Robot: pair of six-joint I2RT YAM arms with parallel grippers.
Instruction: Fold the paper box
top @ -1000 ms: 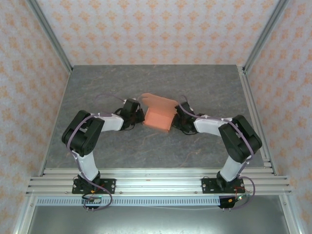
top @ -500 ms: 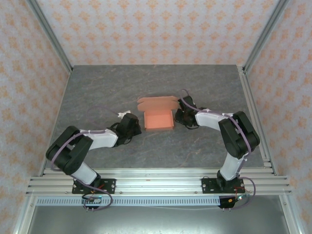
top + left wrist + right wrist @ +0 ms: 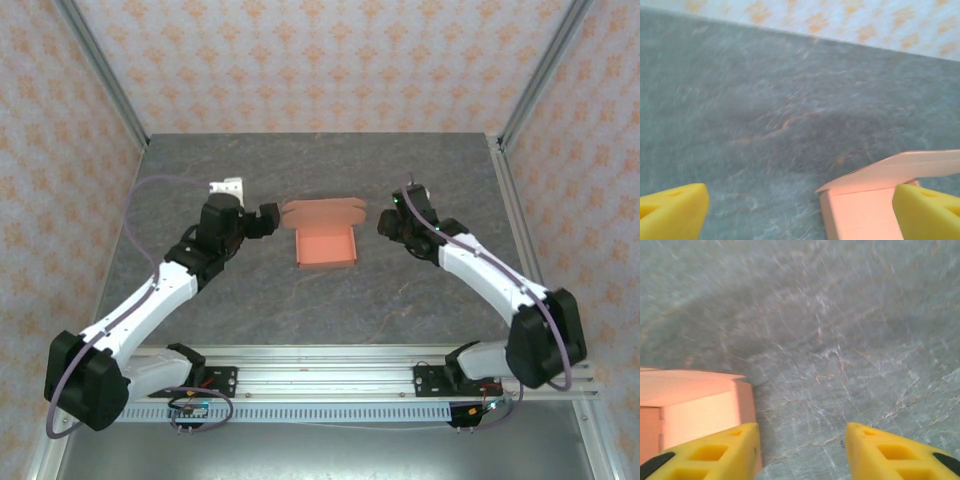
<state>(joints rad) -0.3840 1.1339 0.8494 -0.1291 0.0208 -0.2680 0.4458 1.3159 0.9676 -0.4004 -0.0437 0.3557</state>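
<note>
The paper box (image 3: 326, 246) is a small shallow salmon-orange tray on the grey table, with its lid flap (image 3: 323, 211) lying open on the far side. My left gripper (image 3: 270, 219) hovers just left of the box, apart from it. In the left wrist view it (image 3: 800, 215) is wide open, with the box's corner (image 3: 860, 210) below beside the right yellow fingertip (image 3: 930, 212). My right gripper (image 3: 388, 226) hangs just right of the box, also apart. In the right wrist view it (image 3: 802, 450) is open over bare table, with the box's side (image 3: 695, 405) by the left fingertip (image 3: 715, 452).
The grey marbled table (image 3: 400, 170) is walled by patterned panels at the back and sides. Aluminium posts (image 3: 520, 95) stand at the back corners. A rail (image 3: 320, 370) runs along the near edge by the arm bases.
Both grippers have opened and drawn back and up from the box's sides. The box, tilted a second ago, now rests flat with its lid open.
</note>
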